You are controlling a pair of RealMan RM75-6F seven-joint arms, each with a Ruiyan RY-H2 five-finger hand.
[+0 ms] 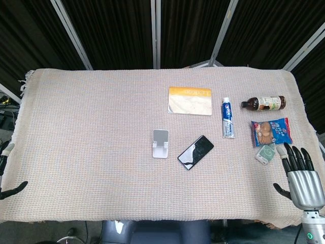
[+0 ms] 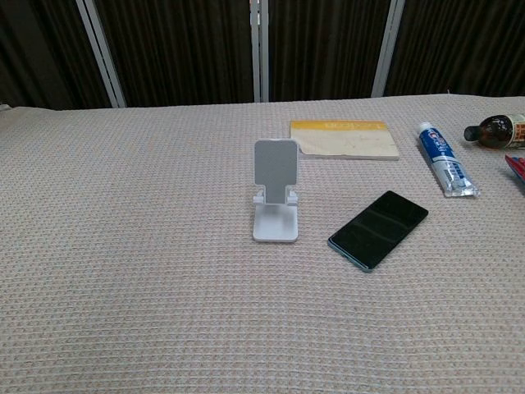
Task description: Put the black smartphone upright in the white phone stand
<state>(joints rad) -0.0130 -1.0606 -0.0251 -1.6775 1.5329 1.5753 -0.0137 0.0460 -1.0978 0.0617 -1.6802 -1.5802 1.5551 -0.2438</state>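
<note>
Black phone (image 1: 196,152) lies flat, screen up, near the desk's middle, angled diagonally, just right of the white stand (image 1: 160,144); they sit close but apart. Stand is upright and empty, its back plate facing me in the chest view. Nothing is in either hand yet, so I judge the task at its very start: the reach for the phone has not begun.

My right hand (image 1: 301,178) hovers at the desk's front right corner, fingers spread and level, holding nothing. My left hand (image 1: 7,170) barely shows at the front left edge, only dark fingertips visible; I cannot tell whether it is spread or curled.

Along the right side toward the back edge: toothpaste (image 1: 228,118), bottle (image 1: 264,103), cookie pack (image 1: 271,131), small green packet (image 1: 265,153) just beside my right fingers, and a yellow-topped card (image 1: 190,100).

Next move, as I judge it: right hand goes left to the phone, gets fingers under a long edge since it lies flat on the woven cloth (image 1: 76,152), lifts, turns it upright, seats it on the stand's lip.
</note>
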